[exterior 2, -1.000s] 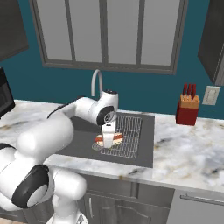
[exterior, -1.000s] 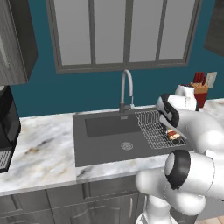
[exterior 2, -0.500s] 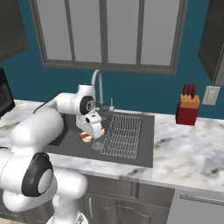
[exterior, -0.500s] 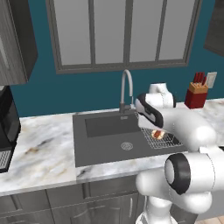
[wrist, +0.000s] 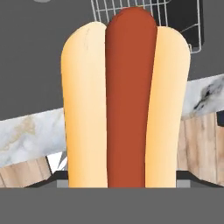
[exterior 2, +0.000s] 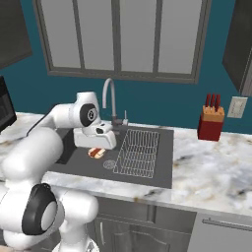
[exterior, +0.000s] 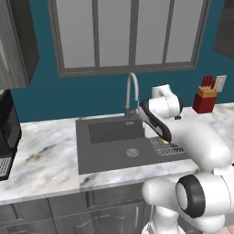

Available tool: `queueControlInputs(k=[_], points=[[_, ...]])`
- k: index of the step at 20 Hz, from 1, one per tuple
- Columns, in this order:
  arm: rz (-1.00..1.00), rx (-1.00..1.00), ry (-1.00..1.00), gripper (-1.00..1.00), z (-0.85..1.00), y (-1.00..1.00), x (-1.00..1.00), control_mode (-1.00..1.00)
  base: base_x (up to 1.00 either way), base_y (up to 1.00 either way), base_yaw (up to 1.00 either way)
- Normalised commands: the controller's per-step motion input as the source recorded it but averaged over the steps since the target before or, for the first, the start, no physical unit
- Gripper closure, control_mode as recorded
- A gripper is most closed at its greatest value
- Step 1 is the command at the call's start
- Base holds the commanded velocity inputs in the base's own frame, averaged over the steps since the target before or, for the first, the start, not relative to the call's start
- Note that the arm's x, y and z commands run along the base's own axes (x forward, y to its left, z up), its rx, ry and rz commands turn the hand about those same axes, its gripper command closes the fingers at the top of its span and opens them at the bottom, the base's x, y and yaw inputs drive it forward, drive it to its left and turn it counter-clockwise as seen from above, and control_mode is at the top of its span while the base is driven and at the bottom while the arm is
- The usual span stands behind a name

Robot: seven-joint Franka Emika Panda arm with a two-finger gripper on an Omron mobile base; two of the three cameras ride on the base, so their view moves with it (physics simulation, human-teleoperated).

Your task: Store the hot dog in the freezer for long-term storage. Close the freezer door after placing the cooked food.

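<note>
Hand view: hot dog point(wrist: 127, 100) takes up most of the frame, tan bun halves either side of an orange-red sausage, running from 6 o'clock to 12 o'clock
Pincer state: fingertips are hidden behind the bun in the hand view; the hot dog sits right at the pincer point(exterior 2: 97, 147) and hangs above the sink, so it is clamped on the hot dog; how wide the jaws stand cannot be told
Hot dog location: right base view shows it point(exterior 2: 96, 153) directly under the white hand, above the dark grey sink basin point(exterior 2: 78, 160), just at 9 o'clock of the wire rack point(exterior 2: 138, 152)
Hot dog, left base view: a small yellow-tan patch point(exterior: 165, 143) shows at the tip of the hand, over the near edge of the wire rack point(exterior: 165, 147)
Sink: dark grey basin point(exterior: 109, 146) set into the marble tabletop point(exterior: 41, 160), with a round drain point(exterior: 132, 152) and a curved grey faucet point(exterior: 132, 93) at 12 o'clock of the basin
Tabletop, 3 o'clock side: red knife block point(exterior 2: 209, 125) stands upright near the wall, well apart from the sink
Behind the sink: teal wall with a grey-framed window point(exterior 2: 123, 39)
Hand view background: wire rack point(wrist: 175, 17) at 12 o'clock, marble tabletop edge point(wrist: 26, 135) across the middle
</note>
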Motion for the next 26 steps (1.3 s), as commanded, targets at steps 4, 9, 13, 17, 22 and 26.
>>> queueControlInputs(k=[4, 9, 13, 17, 22, 26], points=[[0.14, 0.14, -0.13, 1.0, 0.23, 0.0, -0.58, -1.0, 0.0, 0.0, 0.0], [0.03, 0.21, -0.01, 1.0, 0.23, 0.02, -0.47, -1.0, 0.0, 0.0, 0.0], [-0.04, 0.16, 0.04, 1.0, 0.12, 0.01, -0.2, -1.0, 0.0, 0.0, 0.0], [-0.09, -0.02, 0.14, 1.0, 0.0, 0.25, 0.0, -1.0, 0.0, 0.0, 0.0], [-0.09, -0.09, 0.13, 1.0, 0.0, 0.24, 0.0, -1.0, 0.0, 0.0, 0.0], [-0.02, -0.01, 0.02, 1.0, 0.0, 0.03, -0.09, -1.0, 0.0, 0.0, 0.0]])
